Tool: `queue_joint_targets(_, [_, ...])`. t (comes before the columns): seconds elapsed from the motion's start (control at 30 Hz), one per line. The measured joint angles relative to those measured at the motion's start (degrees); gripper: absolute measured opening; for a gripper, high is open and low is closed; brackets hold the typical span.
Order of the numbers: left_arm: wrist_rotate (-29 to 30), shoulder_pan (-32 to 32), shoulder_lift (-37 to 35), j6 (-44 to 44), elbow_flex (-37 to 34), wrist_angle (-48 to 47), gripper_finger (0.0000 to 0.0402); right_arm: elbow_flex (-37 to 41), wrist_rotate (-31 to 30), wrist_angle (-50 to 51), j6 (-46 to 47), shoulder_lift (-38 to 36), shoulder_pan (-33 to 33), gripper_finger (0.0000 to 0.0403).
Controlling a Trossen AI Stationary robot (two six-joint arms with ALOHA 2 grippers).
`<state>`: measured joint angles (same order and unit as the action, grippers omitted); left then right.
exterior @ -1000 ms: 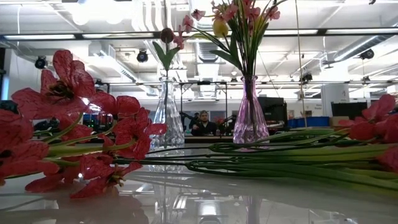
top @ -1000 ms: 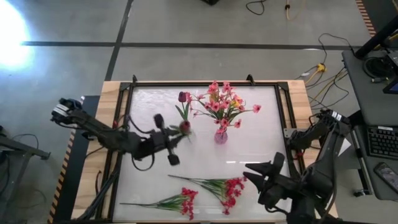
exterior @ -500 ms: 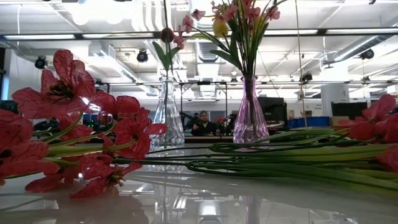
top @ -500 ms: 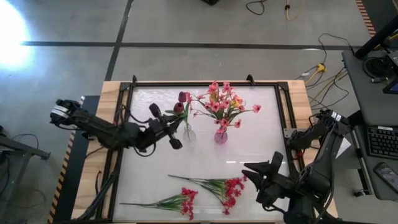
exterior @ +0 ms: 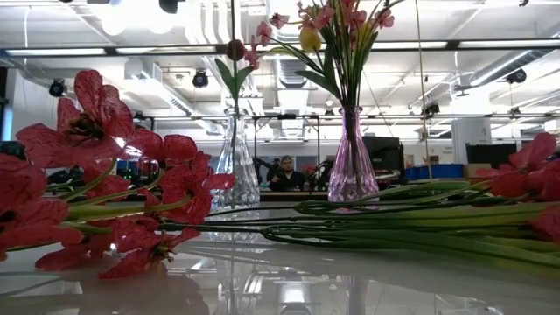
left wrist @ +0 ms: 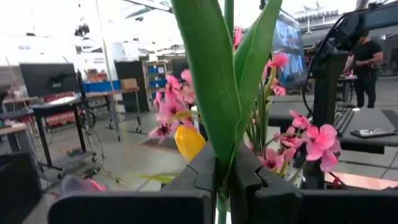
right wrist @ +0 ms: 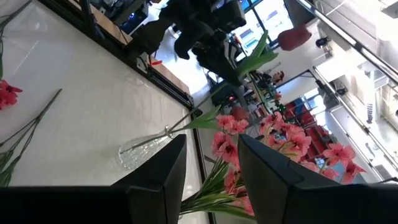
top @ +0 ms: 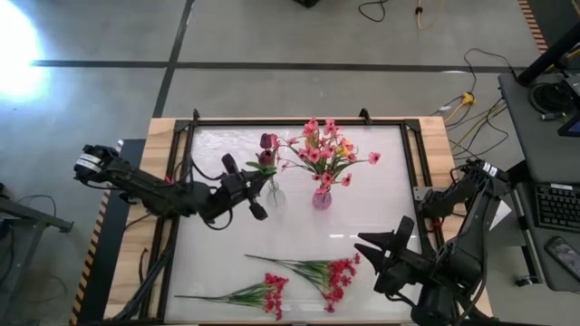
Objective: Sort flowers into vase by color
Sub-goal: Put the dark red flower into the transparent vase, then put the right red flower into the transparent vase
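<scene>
Flowers: dark-red stem pinched in left tool over clear vase; pink bunch vased; red sprays left on desk; right tool part-open, empty.

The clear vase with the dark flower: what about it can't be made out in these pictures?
- Left claw, shut on the dark-red flower: in the left wrist view the blossom is out of frame.
- Low view: the vase base sits behind the lying red flowers.
</scene>
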<state>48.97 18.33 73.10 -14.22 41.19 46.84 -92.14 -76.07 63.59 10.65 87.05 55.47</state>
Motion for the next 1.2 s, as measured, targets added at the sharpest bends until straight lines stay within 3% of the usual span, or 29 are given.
queue_joint_targets(0.2, [1.2, 0.0, 0.7, 9.5, 0.0, -9.8, 0.0001, 0.0, 0.0, 0.4, 2.8, 0.0, -0.7, 0.0143])
queue_joint_targets(0.33, [0.8, 0.4, 0.0, 14.6, 2.9, -22.8, 0.0028, 0.0, 0.4, 1.6, 6.5, 0.0, -2.0, 0.015])
queue_joint_targets(0.63, [-11.0, 1.1, 1.8, 30.7, 22.6, -72.8, 0.0143, 0.0, 10.2, 2.4, 9.3, 0.0, -6.9, 0.0186])
queue_joint_targets(0.8, [-12.2, 3.1, 5.3, 31.9, 33.8, -89.8, 0.0186, 0.0, 14.7, 2.5, 9.3, 0.0, -8.8, 0.0203])
queue_joint_targets(0.93, [-14.1, 4.9, 8.4, 35.9, 41.0, -101.8, 0.0196, 0.0, 15.0, 2.6, 9.3, 0.0, -8.8, 0.0208])
queue_joint_targets(1.03, [-15.7, 7.1, 11.0, 38.7, 43.4, -105.0, 0.0194, 0.0, 15.1, 2.6, 9.7, 0.0, -8.7, 0.0208])
queue_joint_targets(1.2, [-17.5, 12.3, 17.1, 35.3, 42.2, -95.3, 0.0185, 0.0, 15.5, 4.3, 12.6, 0.0, -8.5, 0.0208])
